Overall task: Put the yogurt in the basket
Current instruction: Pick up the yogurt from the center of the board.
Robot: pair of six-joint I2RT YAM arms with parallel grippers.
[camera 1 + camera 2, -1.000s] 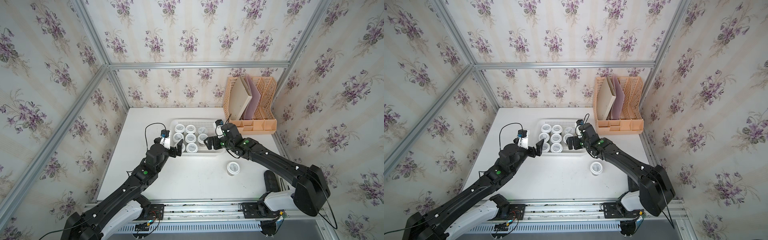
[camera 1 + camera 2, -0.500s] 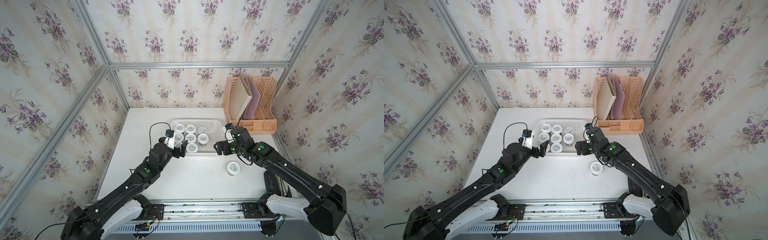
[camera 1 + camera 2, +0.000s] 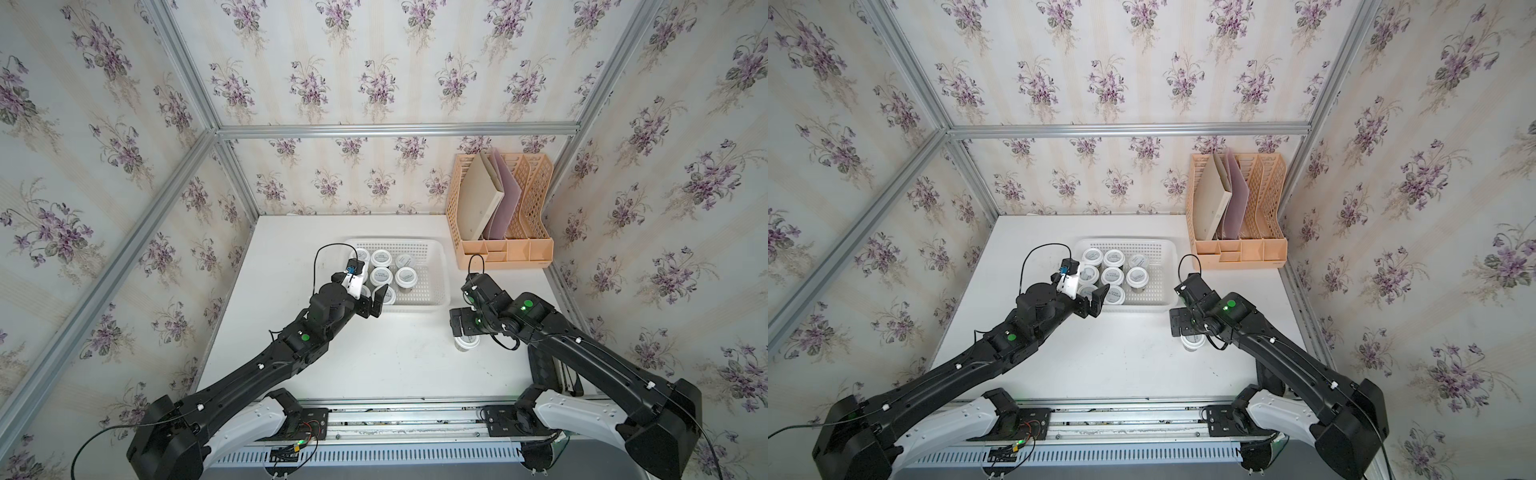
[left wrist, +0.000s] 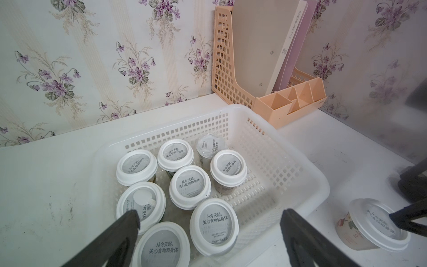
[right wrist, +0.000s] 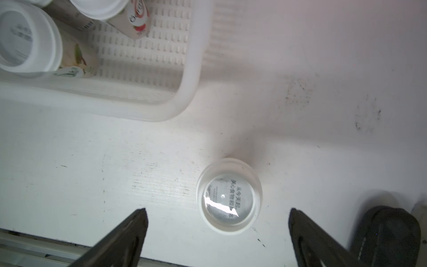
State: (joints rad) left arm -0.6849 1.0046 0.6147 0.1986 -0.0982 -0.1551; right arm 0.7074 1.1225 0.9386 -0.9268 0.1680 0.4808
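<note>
The white perforated basket (image 3: 444, 270) (image 3: 1172, 266) (image 4: 320, 182) (image 5: 191, 87) stands mid-table with several yogurt cups (image 3: 381, 275) (image 3: 1113, 275) (image 4: 190, 186) upright inside. One more yogurt (image 3: 466, 344) (image 3: 1192, 343) (image 4: 372, 227) (image 5: 230, 196) stands alone on the table in front of the basket's right near corner. My right gripper (image 3: 465, 328) (image 3: 1185, 326) (image 5: 217, 212) hangs open just above it and holds nothing. At the basket's near left corner my left gripper (image 3: 372, 305) (image 3: 1094, 303) (image 4: 210, 216) is open and empty above the cups.
A peach-orange file rack (image 3: 498, 245) (image 3: 1237, 249) (image 4: 288, 101) with folders stands at the back right, close behind the basket's right end. Wallpapered walls close the table on three sides. A bare strip of table lies along the front edge.
My right gripper has pulled back from the basket's right end to a spot above the lone cup. The left gripper has edged in over the basket's near left corner.
</note>
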